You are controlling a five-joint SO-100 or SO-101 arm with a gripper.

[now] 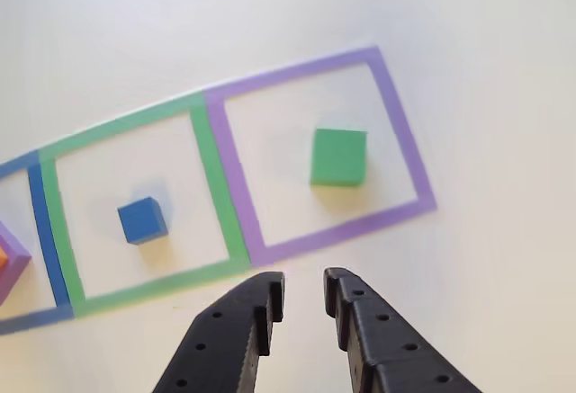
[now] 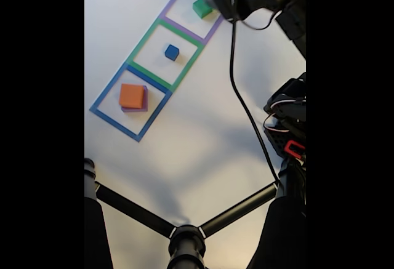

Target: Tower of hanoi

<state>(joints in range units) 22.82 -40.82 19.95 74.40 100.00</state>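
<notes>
Tower half spread out, tool point(image 1: 303, 296) empty.

The tool's jaws stand slightly apart, holding nothing. Green cube point(image 1: 338, 156) sits in the purple square point(image 1: 409, 155), blue cube point(image 1: 142, 220) in the green square point(image 1: 216, 186), orange block point(image 2: 131, 95) apparently on the purple slab point(image 2: 144, 98); most moves remain.
</notes>
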